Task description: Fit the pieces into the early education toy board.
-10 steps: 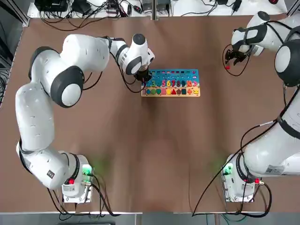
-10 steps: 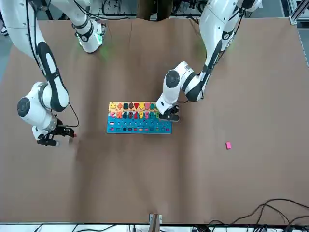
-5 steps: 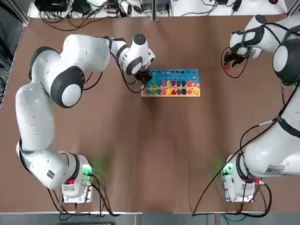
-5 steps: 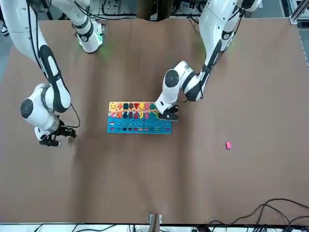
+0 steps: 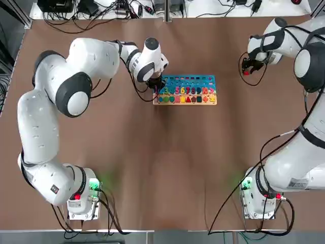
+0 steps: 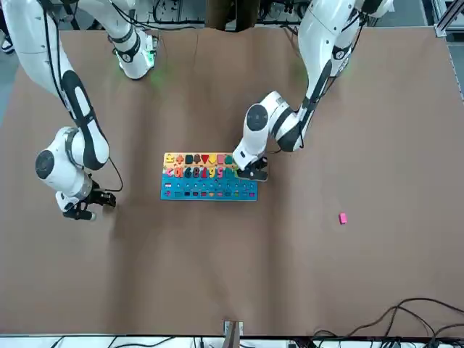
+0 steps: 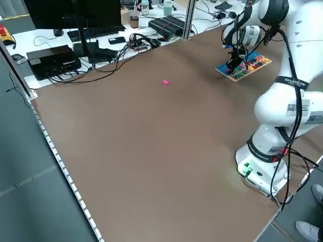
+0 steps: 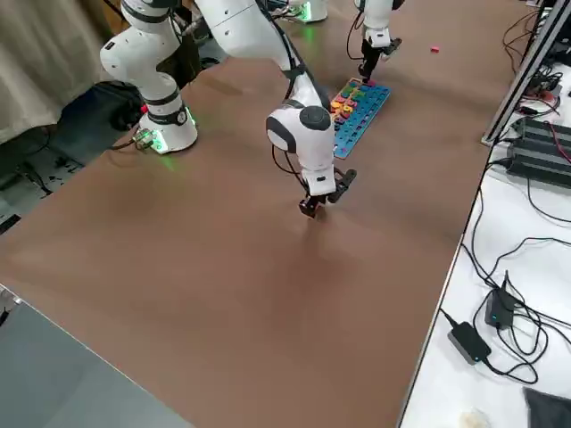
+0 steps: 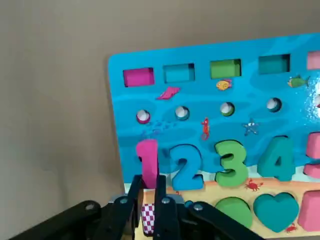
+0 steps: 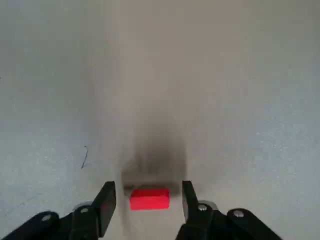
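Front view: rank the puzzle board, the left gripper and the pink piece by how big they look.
1. Puzzle board: largest.
2. Left gripper, beside the board's edge: smaller.
3. Pink piece, loose on the table: smallest.

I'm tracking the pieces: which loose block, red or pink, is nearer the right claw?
The red block, seen between the right claw's open fingers; the pink block lies well away.

Top view straight down over the table (image 5: 167,168), arms' bases at its lower edge; front view faces the robot from across. Side views look diagonally down from raised spots; wrist views closest in, left one sharing the puzzle board (image 9: 200,115) with all four.
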